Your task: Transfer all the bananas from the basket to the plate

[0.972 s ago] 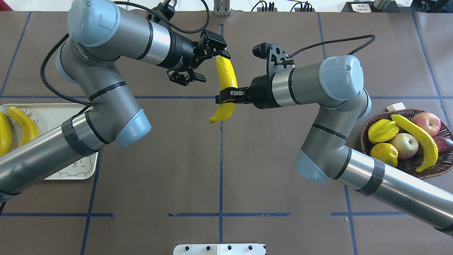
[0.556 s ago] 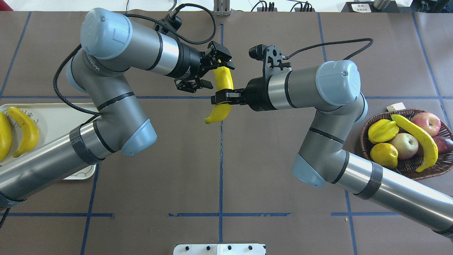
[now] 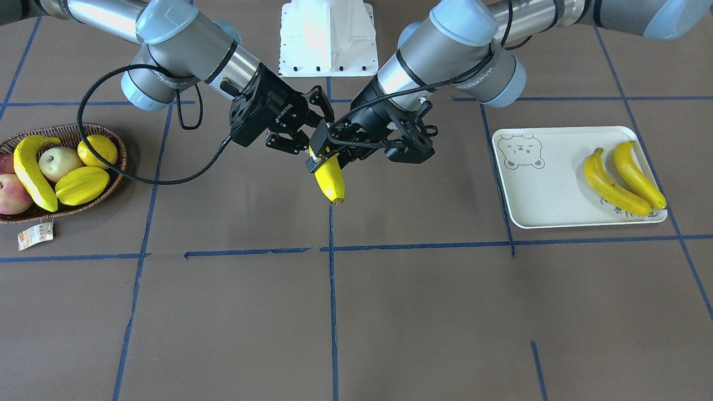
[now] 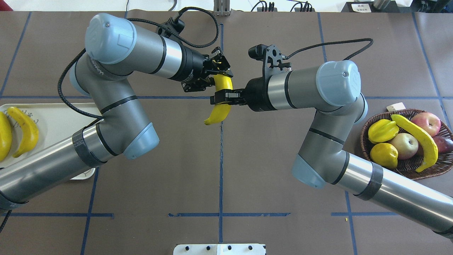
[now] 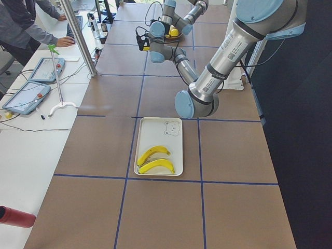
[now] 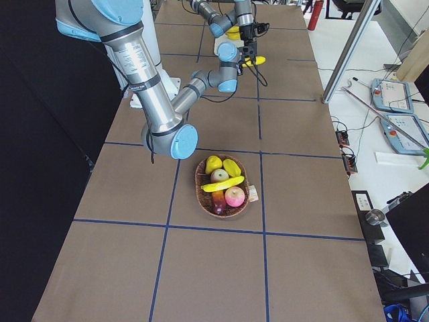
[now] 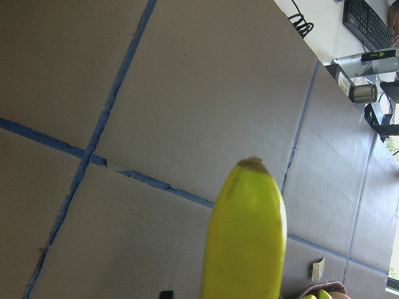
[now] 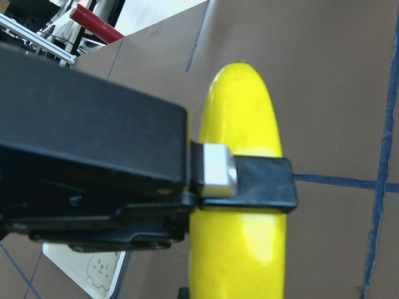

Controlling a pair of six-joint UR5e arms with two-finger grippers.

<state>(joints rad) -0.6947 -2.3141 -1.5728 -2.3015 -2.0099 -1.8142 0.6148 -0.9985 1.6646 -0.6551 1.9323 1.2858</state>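
My right gripper [image 4: 221, 100] is shut on a yellow banana [image 4: 218, 109] and holds it above the table's middle; the banana also shows in the front view [image 3: 330, 181]. My left gripper [image 4: 219, 78] is open, and its fingers straddle that banana's far end. The left wrist view shows the banana's dark tip [image 7: 249, 163]. Two bananas [image 4: 24, 129] [image 4: 4, 134] lie on the cream plate [image 4: 60, 117] at the left. One banana [image 4: 421, 140] lies in the wicker basket [image 4: 407, 164] at the right.
The basket also holds a starfruit [image 4: 382, 130], a lemon [image 4: 384, 154] and apples [image 4: 403, 145]. A small paper tag [image 4: 395, 107] lies beside it. The white robot base [image 3: 326, 39] stands at the near edge. An operator [image 5: 21, 31] sits beyond the far edge.
My left gripper has moved right and toward the held banana until its fingers stand around its far end. My right gripper shifted slightly left with the banana.
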